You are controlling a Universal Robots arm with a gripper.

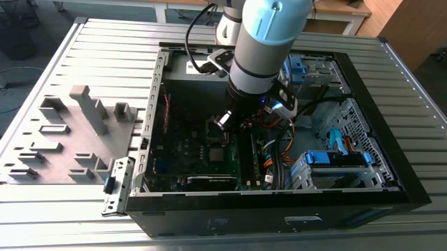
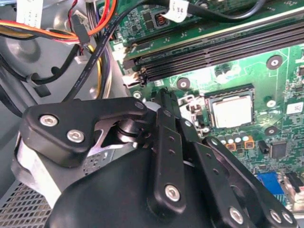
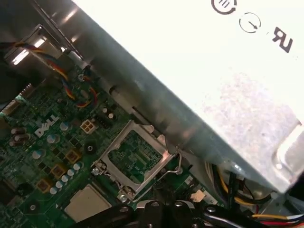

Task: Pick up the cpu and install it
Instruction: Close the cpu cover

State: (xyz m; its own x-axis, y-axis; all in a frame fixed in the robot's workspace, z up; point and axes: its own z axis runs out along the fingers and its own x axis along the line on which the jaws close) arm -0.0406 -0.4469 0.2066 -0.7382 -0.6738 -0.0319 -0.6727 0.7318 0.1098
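We see the cpu [image 2: 231, 113] lying flat on the motherboard [image 2: 285, 61] inside the case [image 1: 244, 219], in a dark surround. The silver socket frame [image 3: 112, 149] is just beside it. The gripper [image 2: 161, 97] hangs over the board near the cpu, apart from it. It's fully shut and grips nothing.

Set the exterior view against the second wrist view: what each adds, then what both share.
Exterior view adds: the whole open computer case on the slatted table, the gray fixture tray at the exterior view's left, blue drive cages, and the arm reaching down into the case. Second wrist view adds: the screwed black links of the gripper and the small capacitors beside the socket. Shared: the green motherboard, the black memory slots, orange cables, and the cpu lying silver side up in its socket, with the gripper beside it, not touching it.
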